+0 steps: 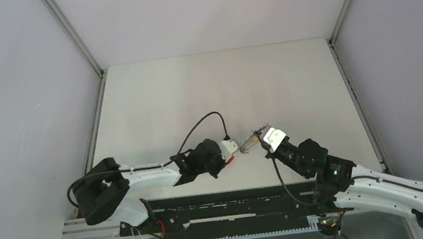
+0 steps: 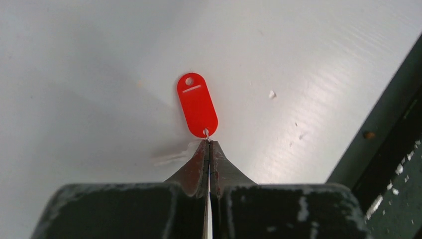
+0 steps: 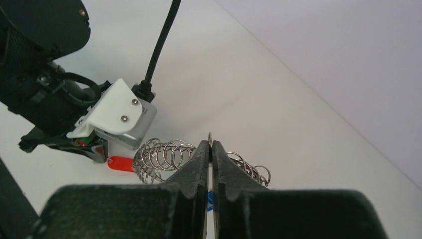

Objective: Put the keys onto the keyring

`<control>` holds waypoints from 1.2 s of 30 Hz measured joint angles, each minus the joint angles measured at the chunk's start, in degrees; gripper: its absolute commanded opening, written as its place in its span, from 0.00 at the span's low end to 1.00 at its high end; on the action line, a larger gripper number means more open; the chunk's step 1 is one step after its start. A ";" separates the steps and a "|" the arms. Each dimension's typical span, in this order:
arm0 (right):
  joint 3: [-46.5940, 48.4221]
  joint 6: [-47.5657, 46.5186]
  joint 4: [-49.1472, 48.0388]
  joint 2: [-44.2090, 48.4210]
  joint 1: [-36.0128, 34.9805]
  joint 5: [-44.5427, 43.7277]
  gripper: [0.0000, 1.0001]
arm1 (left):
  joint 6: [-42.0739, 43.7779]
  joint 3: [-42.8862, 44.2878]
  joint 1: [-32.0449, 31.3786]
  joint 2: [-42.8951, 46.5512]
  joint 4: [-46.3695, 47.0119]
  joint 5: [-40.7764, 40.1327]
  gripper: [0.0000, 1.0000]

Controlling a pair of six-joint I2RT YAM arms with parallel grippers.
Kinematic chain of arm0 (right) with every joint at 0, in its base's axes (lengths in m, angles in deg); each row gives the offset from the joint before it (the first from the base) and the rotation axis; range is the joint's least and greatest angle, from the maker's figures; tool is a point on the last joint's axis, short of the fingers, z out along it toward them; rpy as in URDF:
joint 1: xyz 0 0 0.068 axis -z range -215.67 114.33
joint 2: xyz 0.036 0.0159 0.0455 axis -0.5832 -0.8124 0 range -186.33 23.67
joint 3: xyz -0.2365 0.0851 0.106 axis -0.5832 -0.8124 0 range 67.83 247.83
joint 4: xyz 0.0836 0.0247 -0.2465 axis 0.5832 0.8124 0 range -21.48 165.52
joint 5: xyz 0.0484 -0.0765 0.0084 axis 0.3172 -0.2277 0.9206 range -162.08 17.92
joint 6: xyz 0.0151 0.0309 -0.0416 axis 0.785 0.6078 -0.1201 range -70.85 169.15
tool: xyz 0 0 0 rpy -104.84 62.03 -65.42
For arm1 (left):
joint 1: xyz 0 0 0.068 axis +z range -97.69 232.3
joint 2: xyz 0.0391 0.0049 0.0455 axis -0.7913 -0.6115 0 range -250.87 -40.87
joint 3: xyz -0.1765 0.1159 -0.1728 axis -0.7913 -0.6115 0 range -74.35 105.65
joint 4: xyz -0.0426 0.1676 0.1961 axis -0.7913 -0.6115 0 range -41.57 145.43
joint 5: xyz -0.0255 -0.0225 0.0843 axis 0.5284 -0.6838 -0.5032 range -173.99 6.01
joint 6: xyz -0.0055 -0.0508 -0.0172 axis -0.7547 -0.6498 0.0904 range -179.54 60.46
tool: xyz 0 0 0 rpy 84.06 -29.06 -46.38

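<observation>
Red key (image 2: 197,104) sits just ahead of our left tool (image 2: 207,144), whose jaws are clenched on the small metal loop at the key's near end, over the white tabletop (image 2: 99,59). Our right tool (image 3: 210,147) is pressed closed on a thin wire of the keyring (image 3: 164,155), whose coiled loops spread to both sides of its tips. A blue bit (image 3: 211,196) shows beneath its fingers; we cannot tell what it is.

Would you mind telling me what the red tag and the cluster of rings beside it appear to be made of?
The red tag looks like smooth plastic: flat, evenly coloured, with a clean hole and slot. The rings look like thin bright metal wire: silvery, glinting loops; which metal is unclear.
</observation>
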 measured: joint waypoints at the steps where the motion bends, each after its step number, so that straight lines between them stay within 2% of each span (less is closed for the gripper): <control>1: 0.00 0.04 0.15 0.33 -0.20 -1.22 0.00 | 0.00 0.92 0.00 -1.57 0.37 -0.20 0.00; 9: 0.00 0.42 1.09 1.38 -1.09 -9.75 0.00 | -0.17 4.17 0.20 -5.86 5.40 -3.58 0.00; 22: 0.00 1.05 1.09 0.37 -1.14 -15.91 0.00 | -4.96 7.56 1.42 -15.15 15.69 -8.96 0.01; 25: 0.00 1.18 1.07 0.35 -1.14 -16.15 0.00 | -6.99 7.56 1.40 -17.03 18.03 -9.70 0.08; 28: 0.00 1.22 1.09 0.33 -1.14 -16.04 0.00 | -8.48 7.56 1.40 -17.62 19.65 -10.10 0.22; 31: 0.00 1.22 1.09 0.35 -1.14 -15.54 0.00 | -9.14 7.45 1.40 -17.51 21.33 -10.38 0.31; 36: 0.00 1.16 1.11 0.35 -1.01 -13.11 0.00 | -9.38 3.56 1.42 -11.50 22.45 -10.82 0.42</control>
